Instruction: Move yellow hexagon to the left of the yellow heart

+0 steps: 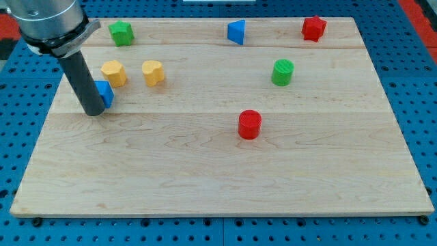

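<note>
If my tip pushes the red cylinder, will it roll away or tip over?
The red cylinder stands upright on its flat end, so it will probably slide, not roll. It looks squat, so tipping seems unlikely. Pushed off-centre, it may slip sideways off my tip.

blue block [104,93] hard against my tip [93,112], two yellow blocks [114,72] close above, open board rightward

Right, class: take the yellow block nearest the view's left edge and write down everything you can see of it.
The small yellow hexagon-like block, seemingly plastic, sits flat on the pale wooden board toward the view's upper left. Its top is lighter than its sides. The yellow heart-like block lies just to the view's right, apart from it. A blue block sits just below, and my tip rests beside that, not touching the hexagon.
</note>
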Controlling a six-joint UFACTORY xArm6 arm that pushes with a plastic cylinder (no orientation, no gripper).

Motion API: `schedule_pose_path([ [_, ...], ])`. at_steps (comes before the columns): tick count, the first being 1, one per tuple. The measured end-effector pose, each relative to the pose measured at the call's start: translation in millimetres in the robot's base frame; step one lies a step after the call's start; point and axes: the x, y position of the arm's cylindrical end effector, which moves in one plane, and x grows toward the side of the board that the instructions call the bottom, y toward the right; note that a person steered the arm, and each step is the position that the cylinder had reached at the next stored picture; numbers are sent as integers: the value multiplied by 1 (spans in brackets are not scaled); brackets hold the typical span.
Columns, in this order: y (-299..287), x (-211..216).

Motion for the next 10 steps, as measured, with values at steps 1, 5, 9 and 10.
schedule_pose_path([
  [1, -9, 17],
  [5, -27, 64],
  [9, -93, -15],
  [10, -79, -57],
])
